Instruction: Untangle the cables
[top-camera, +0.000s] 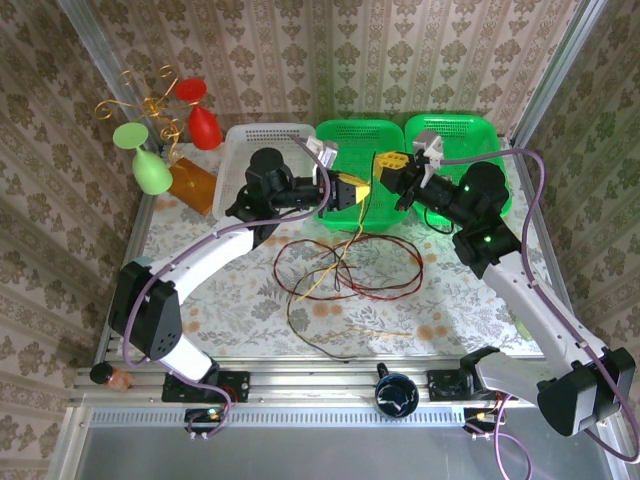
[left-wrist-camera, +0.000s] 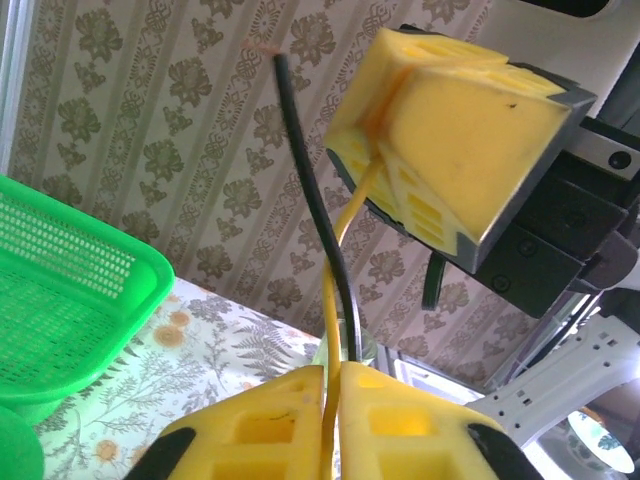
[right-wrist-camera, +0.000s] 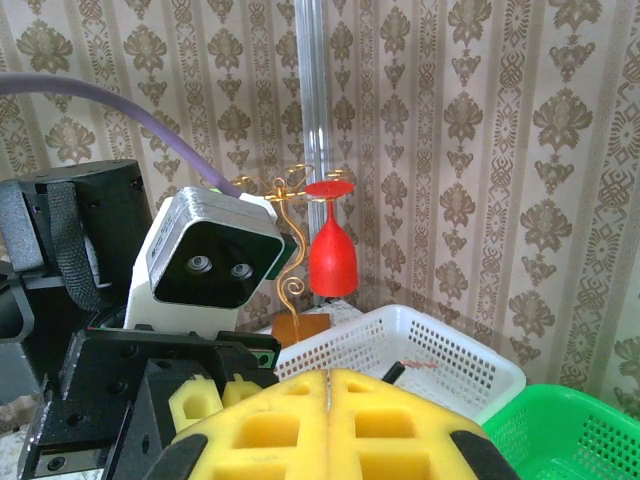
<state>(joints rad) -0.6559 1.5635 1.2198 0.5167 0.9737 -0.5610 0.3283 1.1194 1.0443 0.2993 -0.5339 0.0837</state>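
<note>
Three colours of thin cables (top-camera: 345, 265) on the flowered table (top-camera: 460, 300): red, black and yellow. Mostly lying in loose, overlapping loops at the middle of the table, between the two arms and in front of the baskets. From this heap, one strand of yellow cable (left-wrist-camera: 329, 300) rising up to the grippers.

Left gripper (top-camera: 358, 190) raised above the table, near the front rim of the middle green basket (top-camera: 360, 125). Fingers pressed together, pinching the yellow cable, as seen from the left wrist. Black cable (left-wrist-camera: 305, 175) passing just beside the same seam and standing upward to a bare copper tip; whether clamped too, cannot tell.

Right gripper (top-camera: 385, 168) close to the left one, facing it, over the same green basket. Fingers closed flat against each other in the right wrist view. From the left wrist view, the yellow cable running straight up into the seam of these fingers, so stretched short between both grippers.

Behind, white basket (top-camera: 265, 128) at the left, second green basket (top-camera: 460, 120) at the right. In the far left corner, green wine glass (top-camera: 148, 165) and red wine glass (top-camera: 203, 125) hanging upside down on a gold wire stand (top-camera: 150, 100).
</note>
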